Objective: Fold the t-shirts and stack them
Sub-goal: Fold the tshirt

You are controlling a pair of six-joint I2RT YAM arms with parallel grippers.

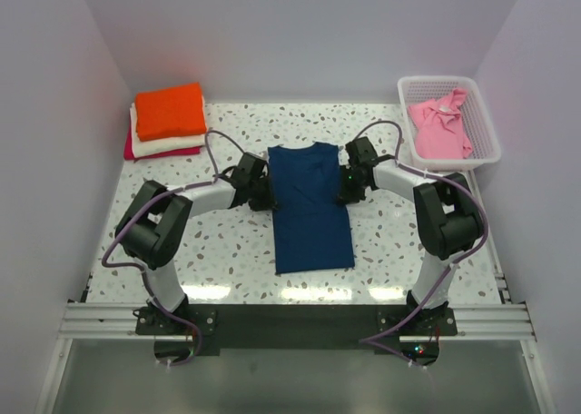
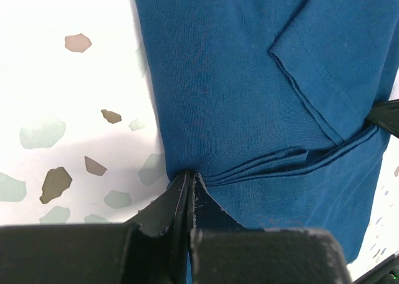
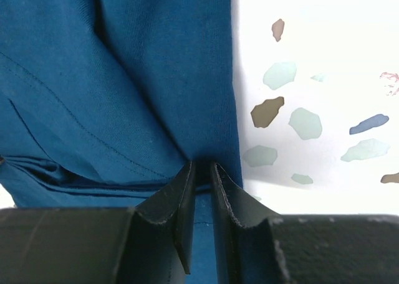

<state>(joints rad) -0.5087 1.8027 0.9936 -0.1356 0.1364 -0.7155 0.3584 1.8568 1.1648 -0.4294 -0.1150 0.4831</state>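
The navy t-shirt [image 1: 311, 216] lies in the centre of the top view as a narrow column with its sleeves folded in and its collar end toward the top of the frame. The 2 tools grip it from either side in its upper part. The left tool [image 2: 189, 175] is clenched on the left edge and the right tool [image 3: 201, 167] on the right edge, each pinching layered cloth, with creases running from the pinch points. The cloth looks thin, light and limp, so I judge it will sag and its layers may slide unless both edges rise together. The doubled side edges are the sound places to hold. At the upper left of the table [image 1: 227, 251] sits a stack of 3: an orange tee [image 1: 171, 110] on a cream tee [image 1: 154, 144] on a magenta tee [image 1: 172, 152]. At the upper right, a white basket [image 1: 436, 80] holds a crumpled pink tee [image 1: 440, 128]. Toward the stack, only the left arm's own forearm stands near the way.
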